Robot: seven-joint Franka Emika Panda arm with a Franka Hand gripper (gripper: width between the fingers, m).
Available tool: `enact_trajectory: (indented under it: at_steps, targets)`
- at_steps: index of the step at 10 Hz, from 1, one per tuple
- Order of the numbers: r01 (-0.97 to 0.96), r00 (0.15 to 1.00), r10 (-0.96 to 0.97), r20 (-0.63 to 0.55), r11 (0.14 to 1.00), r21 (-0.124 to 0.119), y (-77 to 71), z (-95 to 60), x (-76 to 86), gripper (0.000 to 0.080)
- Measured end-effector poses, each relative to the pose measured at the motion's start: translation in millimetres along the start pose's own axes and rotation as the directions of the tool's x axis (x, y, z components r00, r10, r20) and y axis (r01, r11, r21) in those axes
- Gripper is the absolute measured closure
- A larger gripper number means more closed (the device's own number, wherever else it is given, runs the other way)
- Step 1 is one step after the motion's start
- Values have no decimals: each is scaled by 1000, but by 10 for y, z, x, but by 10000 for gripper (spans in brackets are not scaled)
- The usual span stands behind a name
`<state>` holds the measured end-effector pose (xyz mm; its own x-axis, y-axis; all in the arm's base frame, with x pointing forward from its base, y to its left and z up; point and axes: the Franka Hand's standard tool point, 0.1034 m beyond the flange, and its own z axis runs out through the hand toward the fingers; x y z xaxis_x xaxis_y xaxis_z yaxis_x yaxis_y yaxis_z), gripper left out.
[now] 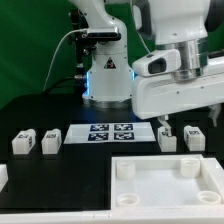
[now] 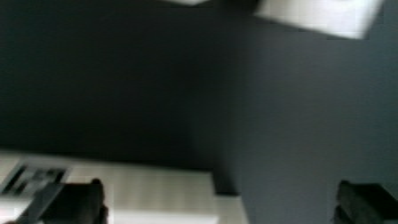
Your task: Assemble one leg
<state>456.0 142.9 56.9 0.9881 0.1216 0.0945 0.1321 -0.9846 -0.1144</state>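
Observation:
Several legs stand on the black table in the exterior view: two at the left [image 1: 22, 143] [image 1: 50, 140] and two at the right [image 1: 168, 138] [image 1: 196, 136], each a small white block with a tag. My gripper [image 1: 190, 122] hangs just above the two right legs, open and empty. In the wrist view the gripper [image 2: 226, 195] shows two dark fingertips [image 2: 80, 200] far apart with nothing between them. A blurred white piece [image 2: 143, 180] with a tag at its edge lies beneath; I cannot tell which part it is.
The marker board [image 1: 108, 133] lies between the two pairs of legs. A large white square tray-like piece [image 1: 165, 195] with corner sockets lies at the front. A white part [image 1: 3, 178] shows at the exterior view's left edge. The arm's base [image 1: 105, 75] stands behind.

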Motion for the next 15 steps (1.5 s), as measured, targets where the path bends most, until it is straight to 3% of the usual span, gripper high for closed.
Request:
enact_trajectory:
  at_steps: [2, 3, 6, 7, 8, 10, 11, 13, 14, 15]
  targets:
    - [-214, 977, 214, 13, 977, 10, -290, 30, -66, 150]
    - [-199, 980, 199, 20, 980, 11, -413, 35, -81, 150]
    - [-173, 984, 173, 45, 985, 7, -390, 41, -88, 150]
    - [-174, 966, 175, 188, 984, -20, -410, 74, -236, 150]
    - [-167, 939, 169, 299, 985, -34, -427, 94, -265, 150]
    - [-150, 902, 149, 405, 988, -30, -309, 164, -338, 150]
    - [-146, 849, 141, 508, 989, -31, -277, 111, -394, 150]
    - [-146, 788, 130, 602, 989, -21, -271, 120, -331, 150]
    - [-146, 717, 123, 686, 989, -25, -272, 102, -419, 150]
    - [-158, 652, 132, 746, 987, -36, -288, 130, -407, 150]
